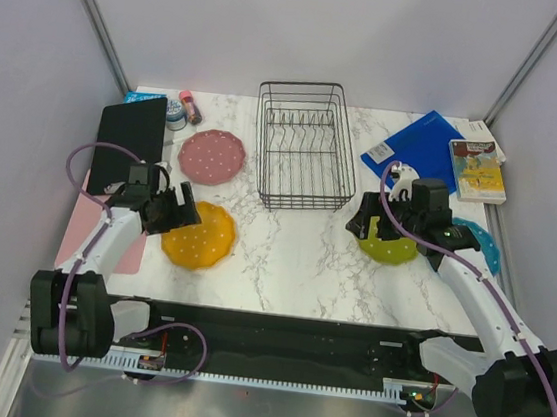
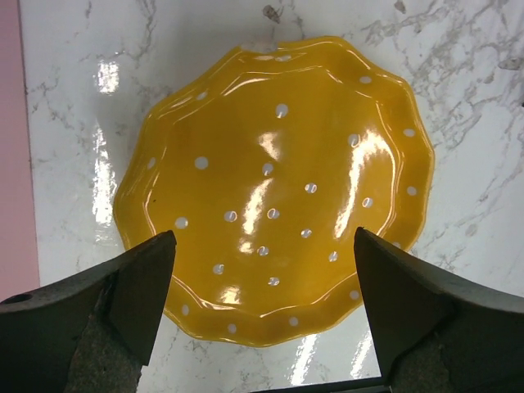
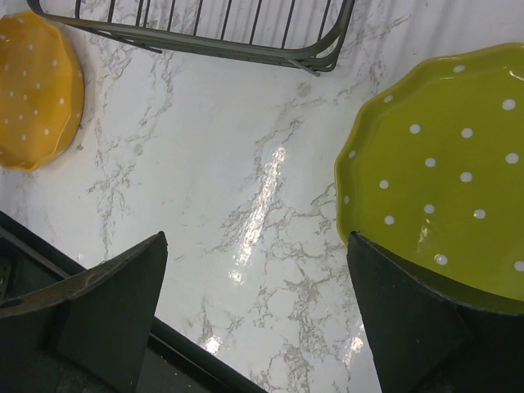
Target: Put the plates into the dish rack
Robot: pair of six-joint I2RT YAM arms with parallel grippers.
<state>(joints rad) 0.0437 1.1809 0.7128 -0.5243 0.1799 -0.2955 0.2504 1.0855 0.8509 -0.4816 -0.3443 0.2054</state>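
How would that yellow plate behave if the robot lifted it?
Probably stiff: the orange-yellow plate keeps a crisp scalloped rim. Its glossy glaze, mirroring the lights, suggests it could slip when gripped. Lying flat on the marble table, it should slide rather than roll.

The left arm (image 1: 104,239) reached forward from its base with the wrist bent downward. The left end effector (image 1: 179,213) hung with its jaws spread wide, holding nothing. The right arm (image 1: 471,281) stretched forward and inward, and the right end effector (image 1: 365,223) also pointed down, jaws wide apart, holding nothing.
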